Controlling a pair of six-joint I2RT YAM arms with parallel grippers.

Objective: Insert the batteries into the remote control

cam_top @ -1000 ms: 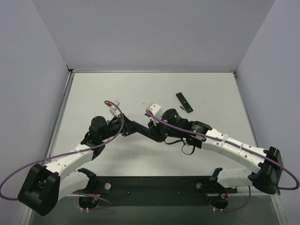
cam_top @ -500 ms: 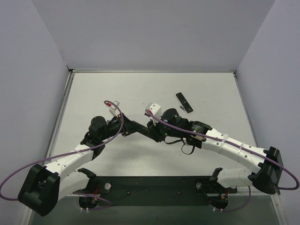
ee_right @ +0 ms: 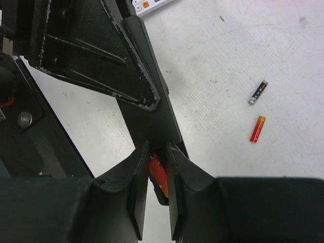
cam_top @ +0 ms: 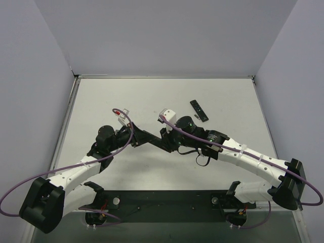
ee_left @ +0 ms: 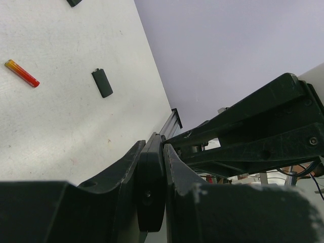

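My left gripper (cam_top: 152,138) is shut on a black remote (ee_left: 150,187), held edge-on above the table. In the right wrist view the remote (ee_right: 152,109) runs down between my right fingers. My right gripper (ee_right: 158,149) is shut on a red battery (ee_right: 159,175) that lies in the remote's open compartment. The two grippers meet at mid-table in the top view, the right one (cam_top: 168,139) just right of the left. A loose red battery (ee_right: 257,128) and a dark grey battery (ee_right: 257,92) lie on the table. The red one also shows in the left wrist view (ee_left: 22,73).
A small black battery cover (ee_left: 103,82) lies on the table near the loose red battery. A second black remote (cam_top: 199,110) lies at the back right, with a battery (cam_top: 195,122) beside it. A white remote's edge (ee_right: 152,4) shows at the top of the right wrist view.
My right wrist has shifted slightly up and right in the top view. The left arm holds still with the remote.
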